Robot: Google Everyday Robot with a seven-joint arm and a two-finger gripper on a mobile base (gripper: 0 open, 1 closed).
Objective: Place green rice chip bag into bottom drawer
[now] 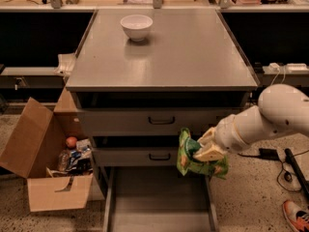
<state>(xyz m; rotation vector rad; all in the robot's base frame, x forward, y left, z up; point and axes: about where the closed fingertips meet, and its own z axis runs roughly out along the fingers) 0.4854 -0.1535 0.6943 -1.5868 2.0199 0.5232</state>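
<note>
The green rice chip bag [189,159] hangs in my gripper [205,149], which is shut on its upper right part. The bag is crumpled and hangs in front of the middle drawer, above the right rear part of the bottom drawer [159,202]. That drawer is pulled out, a wide grey tray with a bare flat floor and low side rails. My white arm [270,117] comes in from the right.
A white bowl [136,27] stands on the grey cabinet top [193,57]. The two upper drawers [161,121] are closed. An open cardboard box [43,163] with clutter sits on the floor at left. Cables and a shoe [295,215] lie at right.
</note>
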